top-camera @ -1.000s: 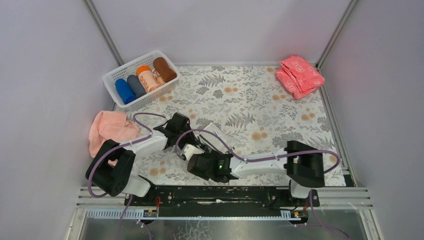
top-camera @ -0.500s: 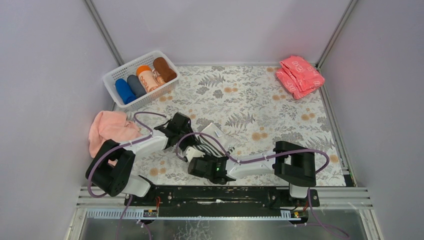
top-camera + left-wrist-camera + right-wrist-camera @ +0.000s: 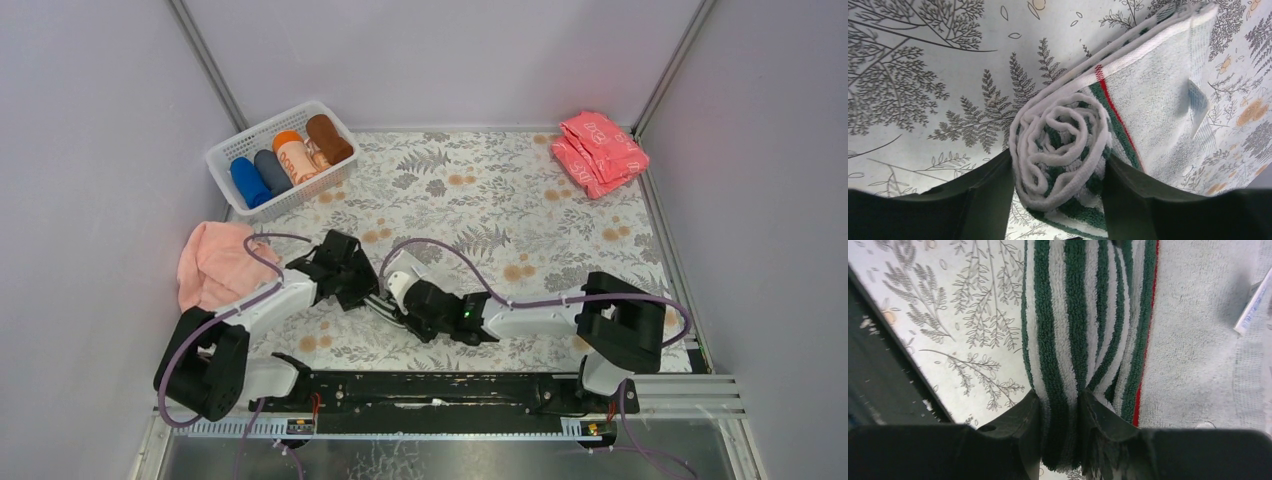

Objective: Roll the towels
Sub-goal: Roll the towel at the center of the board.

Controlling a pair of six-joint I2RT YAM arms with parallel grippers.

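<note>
Left fingers point(image 3: 983, 195): dark, pressed against both sides of the rolled end of a green-and-white striped terry towel point(image 3: 1063, 150), gripping it. The spiral of the roll faces the left wrist camera.

Right fingers point(image 3: 1020, 425): drawn together on one raised fold of the same towel, a green stripe pinched between them.

Position of the striped towel: near the front of the fern-print worktop point(image 3: 500, 200), left of centre, between the two wrists. One end is wound tight. The rest lies flat on the worktop, pale side up, with a thin red line along the stripe edge and a small white care label point(image 3: 1198, 100) on the flat part.

Top view, left to right:
- Crumpled pale pink cloth towel point(image 3: 215, 260) at the worktop's left edge, unrolled.
- White slotted plastic basket point(image 3: 225, 150) in the far left corner, holding four rolled towels side by side: blue roll point(image 3: 248, 182), grey roll point(image 3: 272, 170), orange-and-cream lettered roll point(image 3: 295, 155), rust-brown roll point(image 3: 328, 137).
- Stack of folded coral-pink towels point(image 3: 600, 150) with white lettering in the far right corner, well apart from both arms.
</note>
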